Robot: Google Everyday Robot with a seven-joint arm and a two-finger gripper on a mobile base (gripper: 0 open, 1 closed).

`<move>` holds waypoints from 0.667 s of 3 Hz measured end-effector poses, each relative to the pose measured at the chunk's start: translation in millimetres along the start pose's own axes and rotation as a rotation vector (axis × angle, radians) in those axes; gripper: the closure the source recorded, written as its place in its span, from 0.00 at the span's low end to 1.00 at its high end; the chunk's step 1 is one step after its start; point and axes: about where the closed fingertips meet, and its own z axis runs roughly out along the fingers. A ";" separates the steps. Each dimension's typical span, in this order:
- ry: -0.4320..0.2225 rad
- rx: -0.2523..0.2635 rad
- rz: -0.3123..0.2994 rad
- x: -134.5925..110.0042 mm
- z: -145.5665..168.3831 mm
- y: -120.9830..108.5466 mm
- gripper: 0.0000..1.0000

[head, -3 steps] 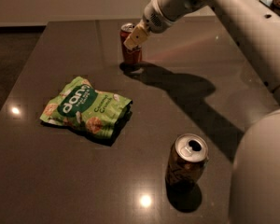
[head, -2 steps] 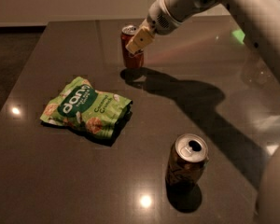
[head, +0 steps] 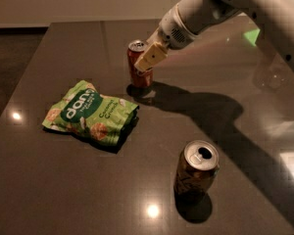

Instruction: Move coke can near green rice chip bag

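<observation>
The coke can (head: 137, 68) is a slim red can with a silver top, upright at the middle back of the dark table (head: 49, 190). My gripper (head: 143, 62) comes in from the upper right and is shut on the can, with one cream finger (head: 150, 57) across its right side. The green rice chip bag (head: 90, 112) lies flat on the table, down and to the left of the can, with a short gap between them.
A gold-brown can (head: 196, 169) with an open top stands at the front right. My white arm (head: 210, 6) spans the upper right and throws a long shadow across the table's right half. Bright light spots reflect off the table.
My gripper has carried the coke can forward, toward the front of the table and closer to the green bag. The bag and the gold-brown can have not moved.
</observation>
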 end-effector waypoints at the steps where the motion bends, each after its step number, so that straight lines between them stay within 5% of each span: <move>1: -0.016 -0.049 -0.008 4.7 3.6 14.1 0.85; 2: -0.042 -0.098 -0.013 5.0 6.1 27.2 0.61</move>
